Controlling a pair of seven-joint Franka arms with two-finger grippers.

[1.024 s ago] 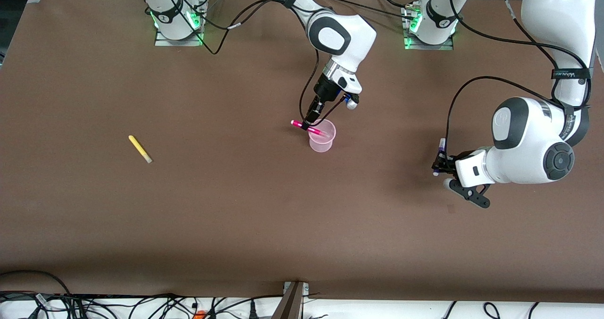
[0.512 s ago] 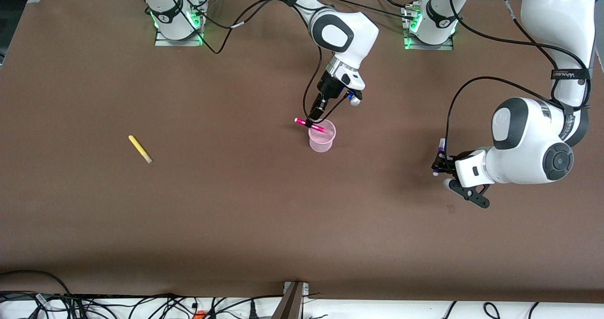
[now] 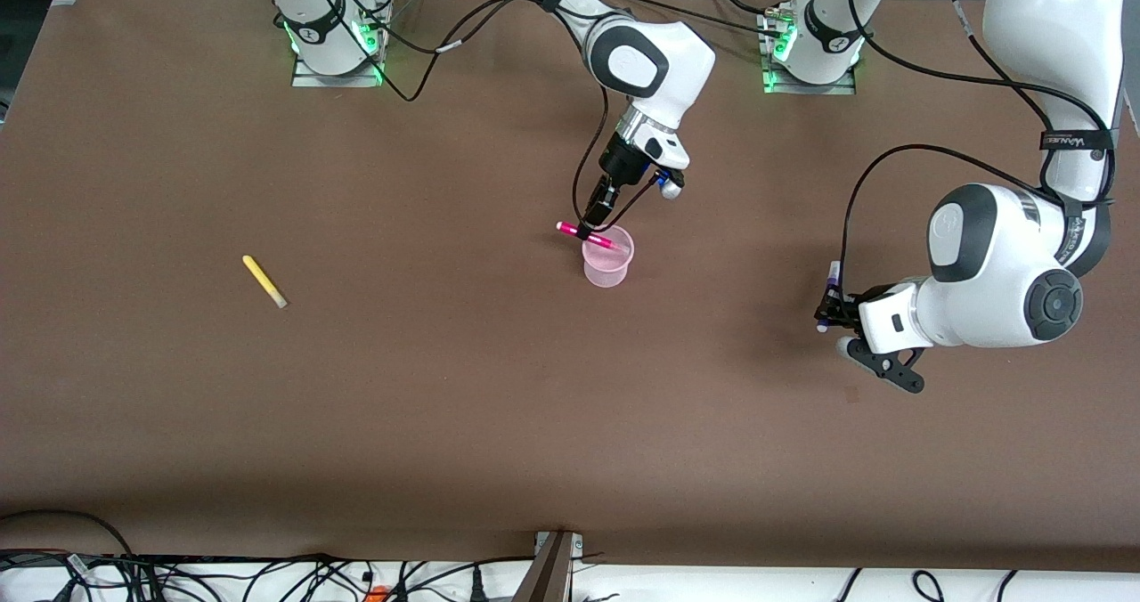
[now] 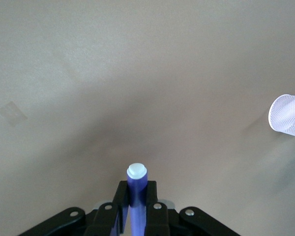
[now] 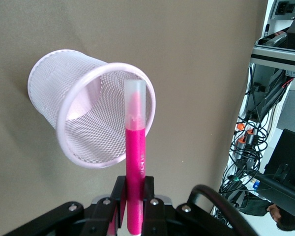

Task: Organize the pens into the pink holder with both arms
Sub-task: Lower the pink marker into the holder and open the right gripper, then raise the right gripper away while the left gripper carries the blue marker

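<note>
The pink holder [image 3: 608, 262] stands upright mid-table; in the right wrist view it shows as a mesh cup [image 5: 83, 118]. My right gripper [image 3: 588, 231] is shut on the magenta-pink pen [image 3: 583, 235], held tilted with its pale tip over the holder's rim [image 5: 135, 98]. My left gripper [image 3: 828, 313] is shut on the dark purple-blue pen [image 3: 833, 272], held well above the table toward the left arm's end; its white tip shows in the left wrist view [image 4: 136, 172]. The yellow pen [image 3: 264, 281] lies on the table toward the right arm's end. The light green pen is out of view.
The brown table [image 3: 445, 388] stretches wide around the holder. Cables and a table bracket [image 3: 552, 566] lie along the edge nearest the front camera. The arm bases [image 3: 338, 41] stand along the farthest edge.
My right gripper with the magenta-pink pen shifted slightly toward the holder a second ago, then held still. The left arm has not moved.
</note>
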